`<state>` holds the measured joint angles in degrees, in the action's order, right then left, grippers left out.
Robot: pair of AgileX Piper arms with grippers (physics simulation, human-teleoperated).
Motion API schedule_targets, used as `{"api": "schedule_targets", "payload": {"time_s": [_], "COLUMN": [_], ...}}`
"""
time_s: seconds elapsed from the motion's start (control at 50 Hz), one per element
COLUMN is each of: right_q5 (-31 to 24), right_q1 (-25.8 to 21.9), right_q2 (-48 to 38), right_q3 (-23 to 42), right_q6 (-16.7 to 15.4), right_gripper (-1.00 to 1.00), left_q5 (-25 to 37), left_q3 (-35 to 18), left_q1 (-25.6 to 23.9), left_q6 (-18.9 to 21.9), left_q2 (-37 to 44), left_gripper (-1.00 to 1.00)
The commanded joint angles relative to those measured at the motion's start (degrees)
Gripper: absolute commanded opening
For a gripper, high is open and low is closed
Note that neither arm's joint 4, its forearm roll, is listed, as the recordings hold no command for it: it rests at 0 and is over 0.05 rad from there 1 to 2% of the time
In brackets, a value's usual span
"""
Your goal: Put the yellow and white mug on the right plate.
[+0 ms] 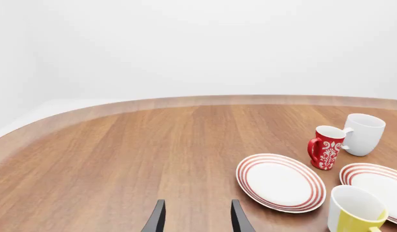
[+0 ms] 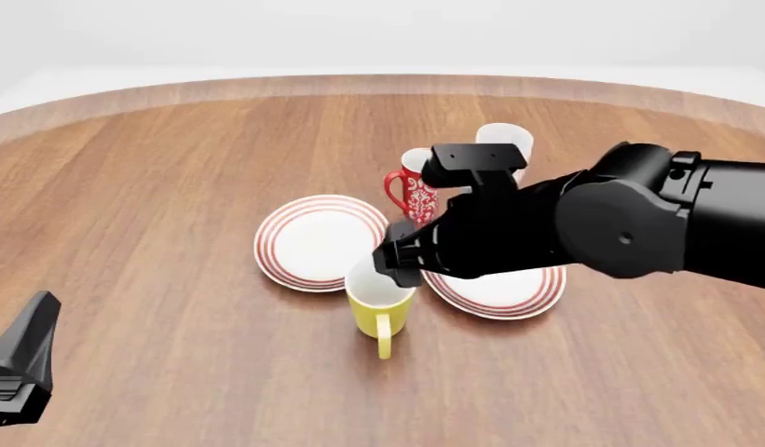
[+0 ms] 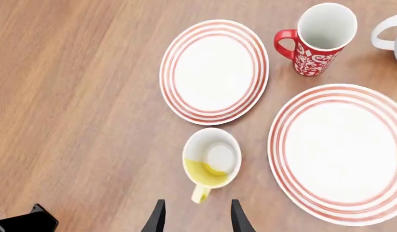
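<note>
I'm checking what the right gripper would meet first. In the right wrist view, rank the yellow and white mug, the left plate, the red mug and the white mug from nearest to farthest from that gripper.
From the right gripper:
1. Yellow and white mug, just ahead of the fingertips, upright on the table.
2. Left plate, beyond the mug.
3. Red mug, behind the plates.
4. White mug, farthest, at the frame's edge beside the red mug.

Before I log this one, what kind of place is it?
Probably a simulated dining-table setup, not a real room: a round wooden table, two red-ringed plates and three mugs set against a blank white backdrop.
</note>
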<state>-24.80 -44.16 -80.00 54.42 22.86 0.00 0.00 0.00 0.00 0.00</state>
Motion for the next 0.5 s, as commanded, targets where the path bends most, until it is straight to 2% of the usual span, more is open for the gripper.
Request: {"api": "schedule_targets", "payload": {"time_s": [0.02, 0.14, 0.5], "right_q5": [3.9, 6.8, 11.7], "right_q1": [-1.4, -2.1, -1.8], "right_q2": [-2.6, -3.9, -5.4], "right_q3": [-1.8, -3.7, -7.1], "right_q6": [1.9, 3.4, 4.9], "right_gripper": [1.0, 1.0, 1.0], "left_q5": [0.0, 0.0, 0.0], "left_q3": [0.0, 0.0, 0.0], "left_q1": [0.0, 0.0, 0.0], "left_q6": [0.0, 0.0, 0.0], "left_q2": [0.0, 0.0, 0.0], "left_gripper": [1.0, 1.0, 1.0]}}
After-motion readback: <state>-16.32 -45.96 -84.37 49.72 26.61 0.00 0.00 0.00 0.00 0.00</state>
